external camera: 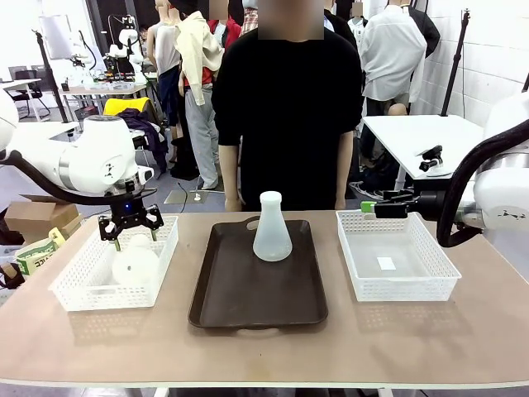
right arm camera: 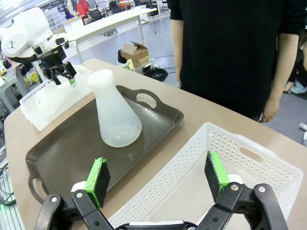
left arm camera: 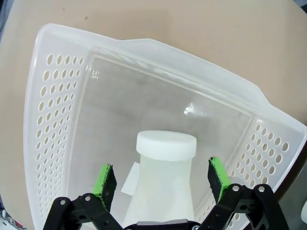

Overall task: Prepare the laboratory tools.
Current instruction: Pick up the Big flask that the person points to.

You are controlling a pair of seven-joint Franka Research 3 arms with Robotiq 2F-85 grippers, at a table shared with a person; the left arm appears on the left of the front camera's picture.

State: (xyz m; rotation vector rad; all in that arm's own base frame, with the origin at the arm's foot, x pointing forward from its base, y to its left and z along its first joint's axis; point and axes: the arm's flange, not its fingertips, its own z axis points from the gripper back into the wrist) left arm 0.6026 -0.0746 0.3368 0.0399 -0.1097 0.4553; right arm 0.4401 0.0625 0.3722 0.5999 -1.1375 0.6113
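Note:
One frosted-white conical flask (external camera: 272,228) stands upright on the dark brown tray (external camera: 256,306), also seen from the right wrist as flask (right arm camera: 115,117) on tray (right arm camera: 67,158). A second flask (external camera: 136,266) lies tilted in the left white basket (external camera: 78,294). My left gripper (external camera: 131,225) hangs over its neck. In the left wrist view the green pads (left arm camera: 104,181) stand open on either side of the flask's neck (left arm camera: 166,146), not touching it. My right gripper (external camera: 369,206) is open above the far rim of the right basket (external camera: 413,285), with nothing between its fingers (right arm camera: 98,175).
A person in black stands at the far edge behind the tray, arms down. The right basket (right arm camera: 240,158) holds only a small white label. Bare table runs along the near edge. The left arm's gripper (right arm camera: 58,72) shows far off over the left basket (right arm camera: 45,103).

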